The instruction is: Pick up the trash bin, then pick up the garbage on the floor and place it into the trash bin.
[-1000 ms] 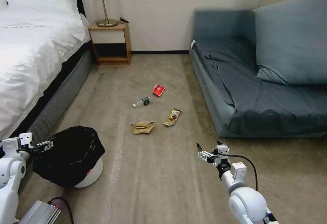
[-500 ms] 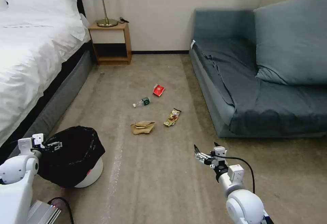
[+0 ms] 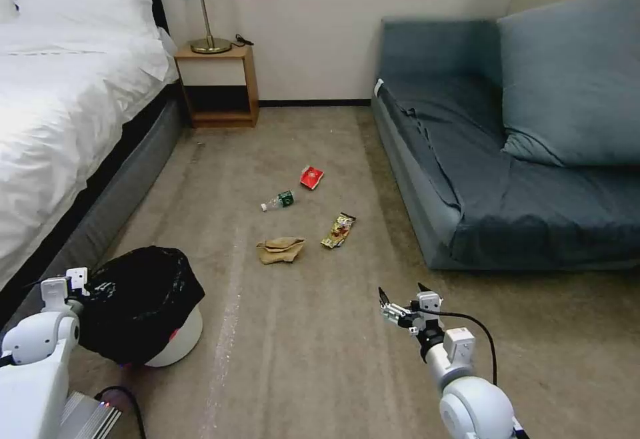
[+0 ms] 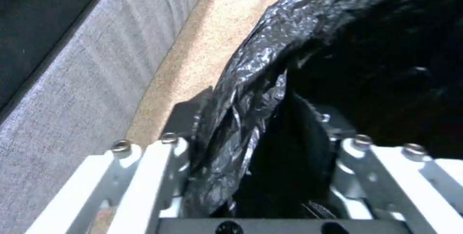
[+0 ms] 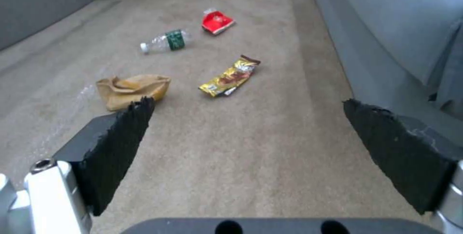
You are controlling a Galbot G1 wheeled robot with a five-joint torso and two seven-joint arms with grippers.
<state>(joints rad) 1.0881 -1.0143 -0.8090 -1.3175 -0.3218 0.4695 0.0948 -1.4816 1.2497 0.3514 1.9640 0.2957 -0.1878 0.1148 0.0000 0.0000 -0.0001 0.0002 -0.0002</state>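
Left wrist view: my left gripper (image 4: pixel 255 176) has its jaws straddling the bagged rim of the trash bin (image 4: pixel 270 93), one finger outside, one inside the black liner. The crinkled plastic fills the gap, so I read it as still closing on the rim, though the contact pads themselves are buried in the bag. In the head view the trash bin (image 3: pixel 143 305) sits low on my left, near the bed (image 3: pixel 67 105), apparently still resting on the carpet (image 3: pixel 300 359); I judge the lift not yet done.

Right gripper (image 3: pixel 402 304) hangs spread wide and empty over bare carpet, near the sofa (image 3: pixel 507 199).

Key geometry: the garbage lies ahead of the right gripper and off to its left, well apart from it. Nearest is the paper bag (image 5: pixel 131 90), then the snack wrapper (image 5: pixel 230 76), whose long axis runs diagonally away from me. The bottle (image 5: pixel 166 41) and red packet (image 5: pixel 217 22) lie farther out. The right arm is clearly the nearer free one for all four; the left is committed to the bin.
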